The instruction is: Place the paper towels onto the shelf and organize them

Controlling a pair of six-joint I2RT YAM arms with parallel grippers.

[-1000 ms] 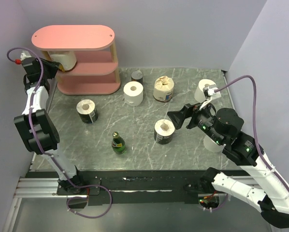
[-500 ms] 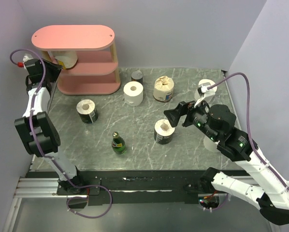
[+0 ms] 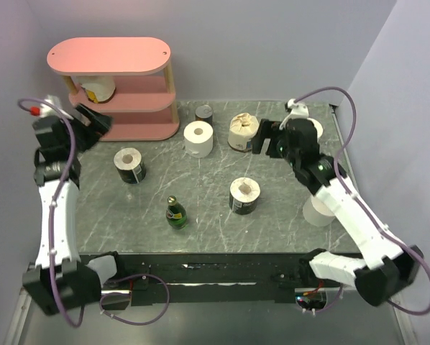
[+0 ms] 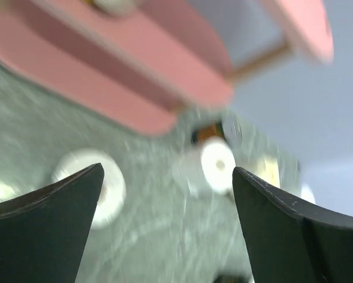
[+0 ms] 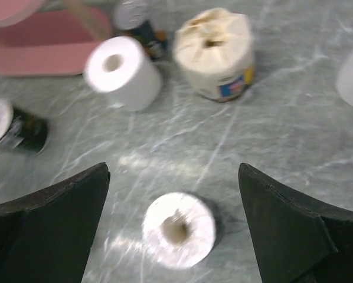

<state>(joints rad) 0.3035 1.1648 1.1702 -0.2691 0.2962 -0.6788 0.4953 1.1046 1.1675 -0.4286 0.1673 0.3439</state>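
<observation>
The left gripper [image 4: 167,171] stands wide open with nothing between its fingers, and the right gripper [image 5: 173,168] is spread just as wide and equally bare, so neither arm holds anything. One paper towel roll [image 3: 96,88] sits on the middle tier of the pink shelf [image 3: 111,56], near its left end; that is the only roll shelved as far as the views show. The job looks barely begun, with six rolls on the marble tabletop [image 3: 200,215]. These are a plain white roll [image 3: 198,138], a cream wrapped roll [image 3: 243,132], a dark-wrapped roll [image 3: 129,165] on the left, another dark-wrapped roll [image 3: 244,195] in the middle, and two white rolls partly hidden by the right arm, one at the far right [image 3: 314,131] and one beneath the forearm [image 3: 317,213]. The left gripper hangs just in front of the shelf's left end, apart from the shelved roll and near the left dark-wrapped roll. The right gripper hovers beside the cream roll, and its wrist view looks down over the middle dark-wrapped roll without touching it. A small tin can [image 3: 204,113] and a green glass bottle [image 3: 175,213] also stand on the table.
</observation>
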